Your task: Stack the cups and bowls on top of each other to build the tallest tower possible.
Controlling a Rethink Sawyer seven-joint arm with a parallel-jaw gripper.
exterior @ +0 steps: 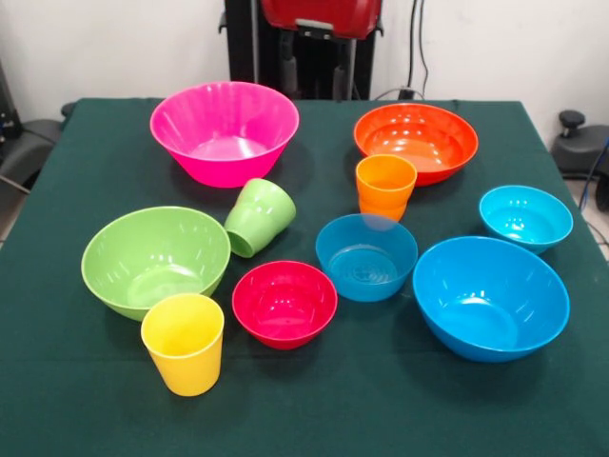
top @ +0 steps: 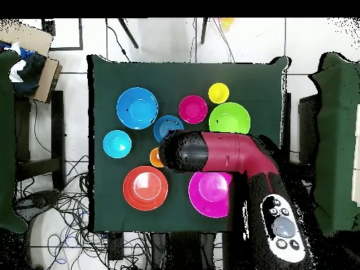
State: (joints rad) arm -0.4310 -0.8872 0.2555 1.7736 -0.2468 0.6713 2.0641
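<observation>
Green cup point(exterior: 258, 216) lies tipped beside pink bowl point(exterior: 225, 131); arm point(top: 211, 152) covers it overhead, claw hidden, grip state unclear.

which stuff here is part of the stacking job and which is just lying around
For the job:
pink bowl
orange bowl
light green bowl
large blue bowl
red bowl
two small blue bowls
green cup, on its side
orange cup
yellow cup

Just lying about:
cardboard box
floor cables
</observation>
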